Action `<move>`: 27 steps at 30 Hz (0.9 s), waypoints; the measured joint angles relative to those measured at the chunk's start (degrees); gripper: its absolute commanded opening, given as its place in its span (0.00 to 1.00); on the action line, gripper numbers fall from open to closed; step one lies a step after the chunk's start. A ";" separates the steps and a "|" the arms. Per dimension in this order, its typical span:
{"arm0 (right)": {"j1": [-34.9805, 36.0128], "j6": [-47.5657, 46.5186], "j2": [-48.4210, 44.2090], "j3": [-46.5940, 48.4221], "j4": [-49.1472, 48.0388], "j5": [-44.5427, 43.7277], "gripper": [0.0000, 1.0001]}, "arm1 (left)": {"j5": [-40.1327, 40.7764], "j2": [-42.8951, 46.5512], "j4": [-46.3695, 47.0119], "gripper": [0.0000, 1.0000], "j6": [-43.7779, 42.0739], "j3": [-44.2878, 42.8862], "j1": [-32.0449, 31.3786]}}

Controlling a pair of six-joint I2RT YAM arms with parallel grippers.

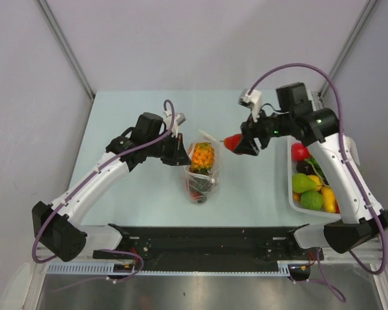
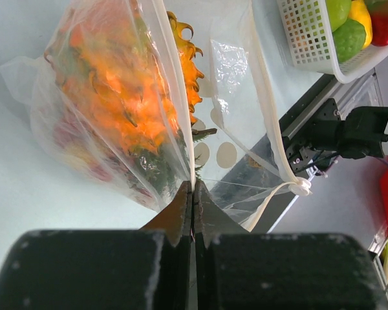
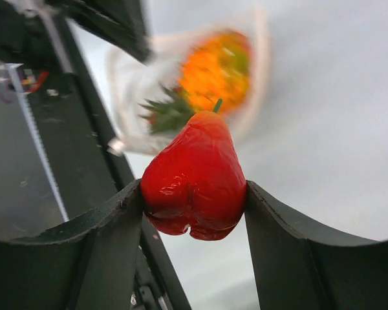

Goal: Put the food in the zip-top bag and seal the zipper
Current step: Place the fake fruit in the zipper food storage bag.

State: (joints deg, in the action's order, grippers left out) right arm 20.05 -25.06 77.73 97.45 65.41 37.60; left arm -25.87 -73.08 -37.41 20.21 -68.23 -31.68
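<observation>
The zip-top bag (image 1: 201, 173) lies mid-table, clear and crinkly, with an orange ruffled piece (image 1: 202, 155) at its mouth and darker food below. My left gripper (image 1: 181, 155) is shut on the bag's edge; in the left wrist view the jaws pinch the film (image 2: 193, 184) beside the orange piece (image 2: 132, 97). My right gripper (image 1: 246, 146) is shut on a glossy red pepper-like fruit (image 1: 233, 143), held above the table right of the bag. In the right wrist view the red fruit (image 3: 195, 177) sits between both fingers, the bag (image 3: 200, 84) blurred beyond. The zipper is not discernible.
A white perforated tray (image 1: 292, 194) at the right edge holds several toy fruits: red, green, yellow and dark ones. It also shows in the left wrist view (image 2: 310, 39). A black rail (image 1: 207, 239) runs along the table's near edge.
</observation>
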 measured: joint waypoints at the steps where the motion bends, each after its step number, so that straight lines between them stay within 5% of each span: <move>1: 3.34 0.96 0.52 0.04 -1.64 0.76 0.42 | 0.00 0.00 0.00 0.00 -0.22 0.00 0.00; 8: 15.74 2.40 6.69 -4.13 -7.52 1.49 0.53 | 0.00 0.00 0.02 0.00 -0.35 0.00 0.00; 13: 19.82 0.79 12.44 -6.10 -6.43 0.15 0.99 | -0.13 0.00 0.02 0.00 -0.48 0.00 0.00; 21: 18.67 -1.18 13.49 -3.80 -1.14 0.04 1.00 | -0.28 0.11 0.04 0.00 -0.79 0.00 -0.02; 27: 3.87 -3.21 11.45 4.11 4.00 1.70 0.98 | -0.28 1.09 0.07 0.00 -0.79 0.00 0.00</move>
State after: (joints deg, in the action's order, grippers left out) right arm 23.92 -28.27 89.19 101.56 69.41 39.31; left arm -26.15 -71.99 -37.34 19.42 -68.23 -31.68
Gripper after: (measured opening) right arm 0.995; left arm 0.005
